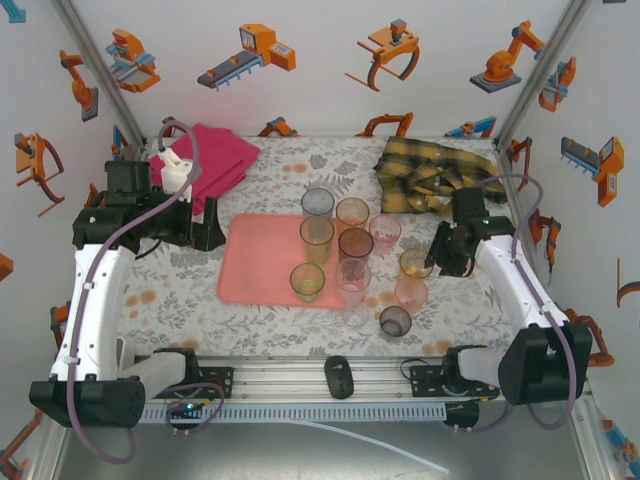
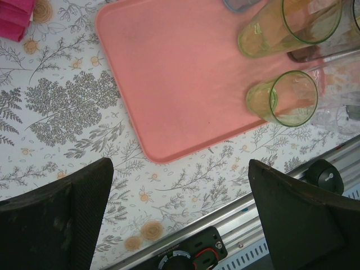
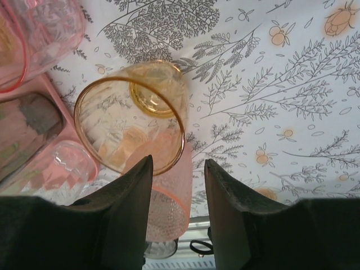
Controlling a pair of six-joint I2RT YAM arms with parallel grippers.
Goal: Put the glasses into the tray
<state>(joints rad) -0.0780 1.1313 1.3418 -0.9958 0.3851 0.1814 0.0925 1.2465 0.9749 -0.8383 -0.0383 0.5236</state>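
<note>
The salmon-pink tray (image 1: 256,265) lies left of centre on the table. Several tumblers stand on and beside its right end: blue-grey (image 1: 318,203), amber (image 1: 352,212), two green (image 1: 317,236) (image 1: 307,282), dark (image 1: 355,243). Off the tray stand an amber glass (image 1: 415,263), a pink one (image 1: 410,292) and a smoky one (image 1: 395,321). My right gripper (image 3: 179,169) is closing just over the amber glass (image 3: 132,115), with its near rim between the fingers and the pink textured glass (image 3: 171,197) below. My left gripper (image 2: 180,185) is open over bare table beside the tray (image 2: 180,79).
A folded magenta cloth (image 1: 215,160) lies at the back left and a yellow plaid cloth (image 1: 430,170) at the back right. A black knob (image 1: 339,375) sits on the metal rail along the near edge. Patterned table shows left of the tray.
</note>
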